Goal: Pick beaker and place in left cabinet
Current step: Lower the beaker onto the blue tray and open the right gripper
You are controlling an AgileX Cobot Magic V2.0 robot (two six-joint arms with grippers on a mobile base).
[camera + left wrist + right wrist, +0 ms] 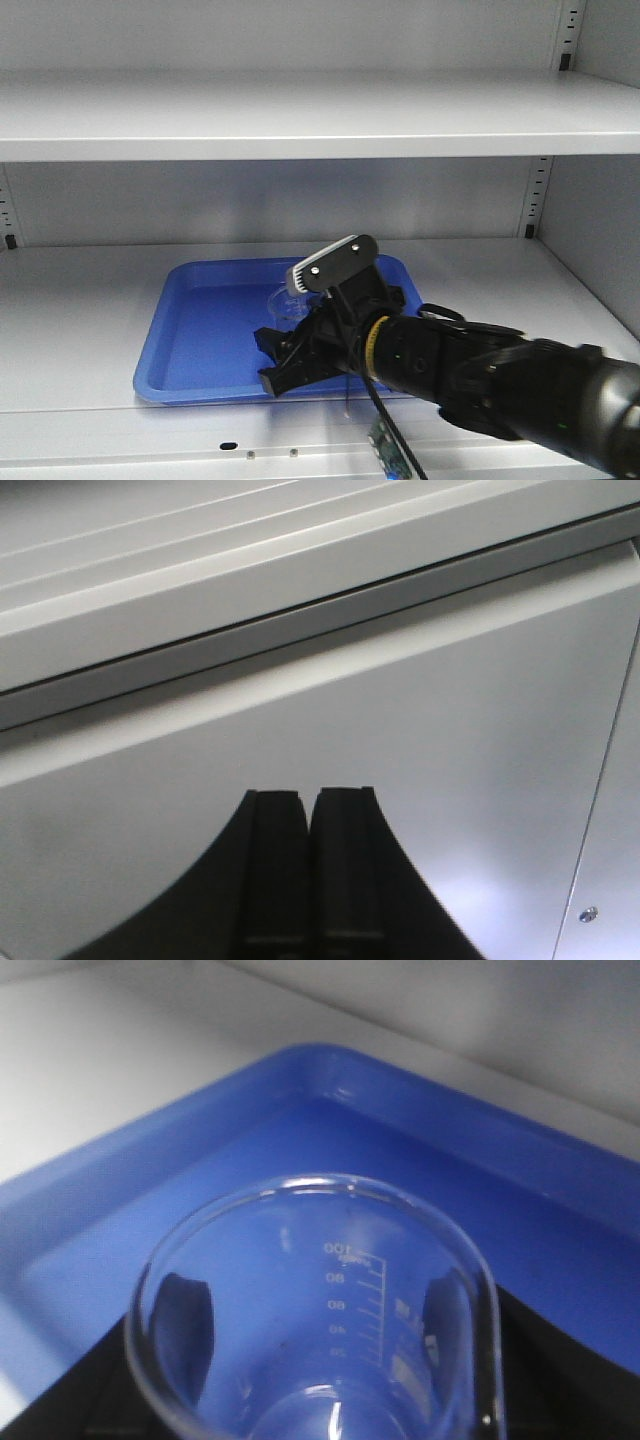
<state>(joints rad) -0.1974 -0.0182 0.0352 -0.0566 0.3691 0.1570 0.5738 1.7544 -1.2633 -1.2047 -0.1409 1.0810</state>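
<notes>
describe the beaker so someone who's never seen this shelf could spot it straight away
Find the pale grey cabinet shelf and the blue tray lying flat on it. Over the tray's right half, the black right gripper reaches in, and the beaker sits between its fingers. It is the only glass thing there: a small clear cylinder with a rolled rim and white printed graduation marks.

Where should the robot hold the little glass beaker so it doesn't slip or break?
Across the round side wall of the beaker, below the flared rim, one finger on each side and clear of the pour spout. The right gripper already straddles it that way, coming level from the shelf's front over the blue tray. The wall is straight there; the rim flares.
</notes>
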